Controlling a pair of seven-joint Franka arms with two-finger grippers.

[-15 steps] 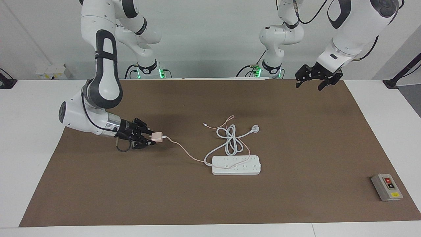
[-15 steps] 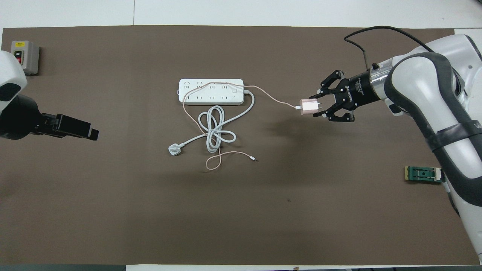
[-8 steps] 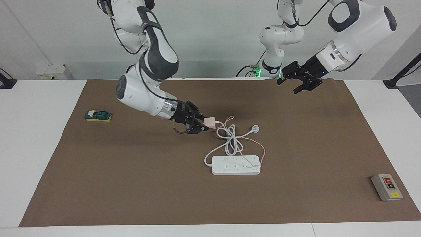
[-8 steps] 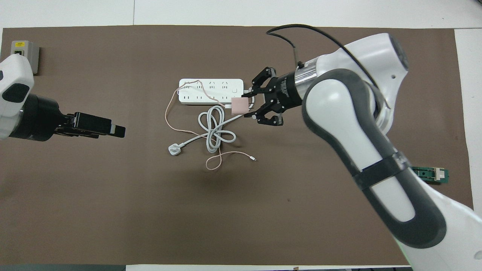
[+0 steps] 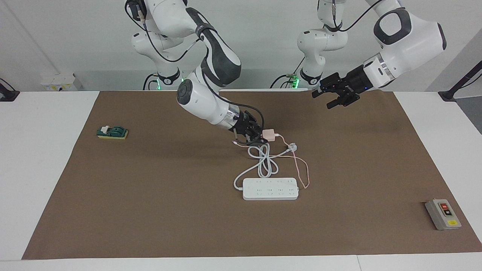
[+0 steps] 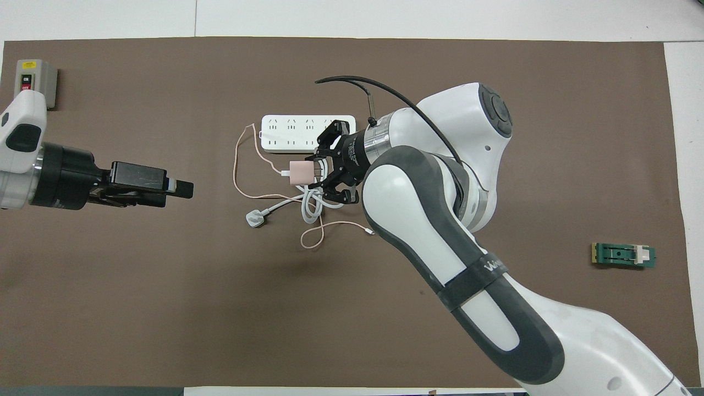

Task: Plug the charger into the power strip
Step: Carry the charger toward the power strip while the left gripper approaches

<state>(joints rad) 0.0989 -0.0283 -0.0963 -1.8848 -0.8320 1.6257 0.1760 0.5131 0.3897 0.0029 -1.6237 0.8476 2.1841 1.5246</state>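
Note:
My right gripper (image 5: 262, 136) (image 6: 318, 174) is shut on the charger (image 5: 269, 134) (image 6: 300, 172), a small pale pink block with its prongs toward the fingers. It hangs over the white coiled cord (image 5: 264, 165) (image 6: 314, 201), just on the robots' side of the power strip (image 5: 270, 189) (image 6: 300, 132). The strip lies flat mid-table with its sockets up. The thin pink cable (image 5: 303, 170) (image 6: 237, 165) loops from the charger past the strip's end toward the left arm's end. My left gripper (image 5: 334, 96) (image 6: 177, 187) hovers open and holds nothing, well away from the strip.
A round white plug (image 5: 292, 147) (image 6: 254, 219) ends the thick cord beside the coil. A grey box with a red switch (image 5: 443, 214) (image 6: 33, 82) sits at the left arm's end. A small green block (image 5: 112, 132) (image 6: 623, 255) lies at the right arm's end.
My right arm swept the charger from its own end of the table to over the coiled cord, dragging the pink cable off the strip. My left gripper edged toward the middle.

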